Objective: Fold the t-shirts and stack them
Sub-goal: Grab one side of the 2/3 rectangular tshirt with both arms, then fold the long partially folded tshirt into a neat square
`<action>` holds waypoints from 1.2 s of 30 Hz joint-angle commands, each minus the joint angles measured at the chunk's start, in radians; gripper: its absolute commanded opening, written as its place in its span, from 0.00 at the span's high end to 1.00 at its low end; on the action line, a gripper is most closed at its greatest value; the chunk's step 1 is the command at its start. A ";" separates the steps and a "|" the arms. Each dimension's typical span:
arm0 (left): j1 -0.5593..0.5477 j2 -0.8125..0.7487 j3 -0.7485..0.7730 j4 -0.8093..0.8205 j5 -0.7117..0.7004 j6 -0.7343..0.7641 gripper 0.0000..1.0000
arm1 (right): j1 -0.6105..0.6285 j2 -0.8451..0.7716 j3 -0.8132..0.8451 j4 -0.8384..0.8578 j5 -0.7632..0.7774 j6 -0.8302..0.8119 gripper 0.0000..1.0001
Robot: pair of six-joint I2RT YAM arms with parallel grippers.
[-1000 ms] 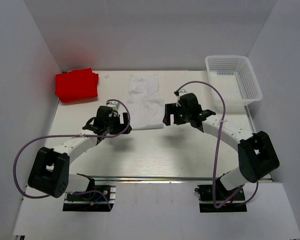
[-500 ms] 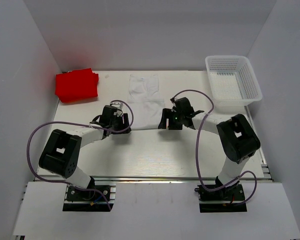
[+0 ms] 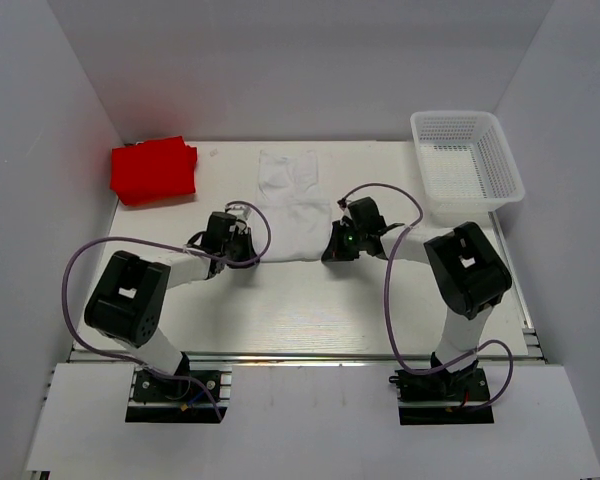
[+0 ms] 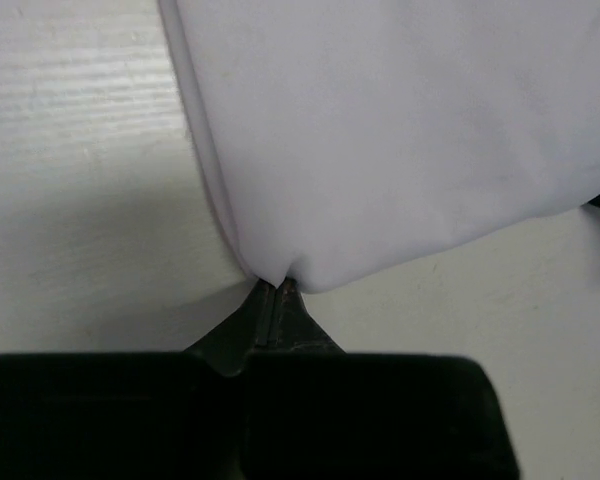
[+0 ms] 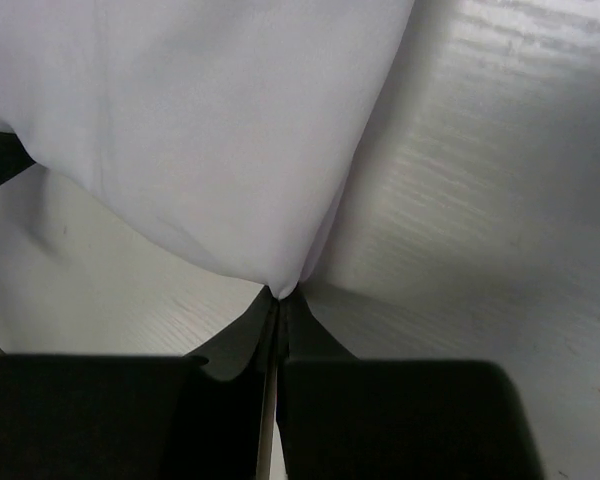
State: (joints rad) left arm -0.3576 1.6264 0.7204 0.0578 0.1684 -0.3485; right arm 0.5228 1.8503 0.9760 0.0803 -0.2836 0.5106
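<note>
In both jaws, white t-shirt (image 3: pixel 292 208) near corners

Both mine match: left arm (image 3: pixel 175 272) and right arm (image 3: pixel 412 250) are white links with chunky black joint housings. A purple cable (image 3: pixel 64 295) loops off the left one, with a second one on the right. Black base plates (image 3: pixel 175 392). Small green light (image 3: pixel 346 238) on my right wrist. Left gripper (image 4: pixel 273 292) and right gripper (image 5: pixel 278 298) are matte black, tapering to thin tips.
</note>
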 commanded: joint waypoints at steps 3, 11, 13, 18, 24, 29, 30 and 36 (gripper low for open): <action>-0.015 -0.170 -0.120 -0.010 0.112 -0.024 1.00 | 0.006 -0.134 -0.065 -0.017 -0.037 -0.064 1.00; -0.053 -0.548 -0.272 -0.172 0.275 -0.112 1.00 | 0.011 -0.477 -0.241 -0.220 -0.156 -0.086 1.00; -0.053 -0.646 -0.272 -0.231 0.313 -0.139 1.00 | 0.016 -0.549 -0.244 -0.257 -0.224 -0.093 1.00; -0.064 -0.770 -0.130 -0.464 0.322 -0.168 1.00 | 0.013 -0.668 -0.145 -0.447 -0.281 -0.124 1.00; -0.064 -0.818 -0.018 -0.521 0.260 -0.196 1.00 | 0.006 -0.685 -0.043 -0.487 -0.319 -0.126 1.00; -0.064 -0.763 0.060 -0.510 0.139 -0.222 1.00 | -0.021 -0.629 0.024 -0.478 -0.318 -0.112 1.00; -0.054 -0.752 0.069 -0.510 0.125 -0.222 1.00 | -0.038 -0.603 0.030 -0.449 -0.324 -0.109 1.00; -0.044 -0.646 0.139 -0.501 -0.061 -0.257 1.00 | -0.099 -0.478 0.030 -0.271 -0.560 -0.012 1.00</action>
State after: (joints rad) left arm -0.4076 0.9493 0.7963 -0.4423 0.2394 -0.5819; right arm 0.4507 1.3167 0.9779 -0.3172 -0.6716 0.4404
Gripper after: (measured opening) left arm 0.019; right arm 0.011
